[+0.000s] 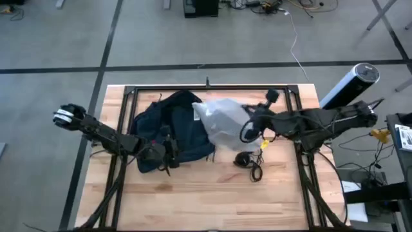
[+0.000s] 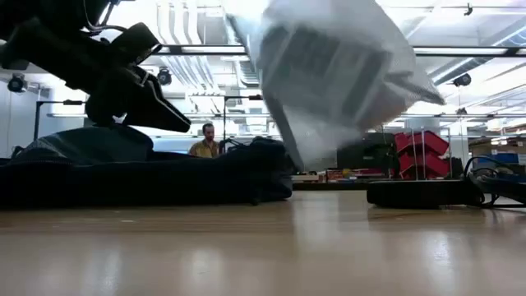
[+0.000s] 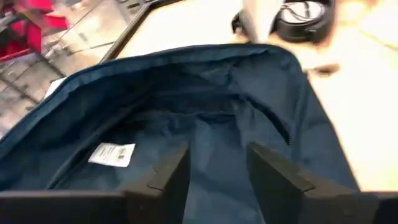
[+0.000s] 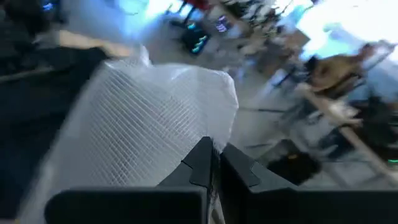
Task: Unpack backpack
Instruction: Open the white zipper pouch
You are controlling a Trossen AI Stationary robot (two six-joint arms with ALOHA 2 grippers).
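Backpack (image 1: 174, 125) lies open on the counter (image 1: 193, 193), in the left centre of the high view, with its dark blue inside showing to your left wrist camera. The step in hand, as I judge it, is taking out one item: your right gripper (image 4: 214, 163) has its jaws closed tight on the edge of a silvery-grey pouch (image 1: 225, 122), which hangs in the air, above the counter, at the middle of the low view. The next move calls for carrying the pouch clear of the bag and putting it down on free wood, not on the black headphones (image 1: 248, 159) that lie just below it in the high view. Your right arm reaches in from the right edge, stretched almost level across the counter. Your left gripper (image 3: 214, 168) is at the lower left of the bag, its jaws apart and holding nothing, pointing into the opening. It may need to keep the bag steady.
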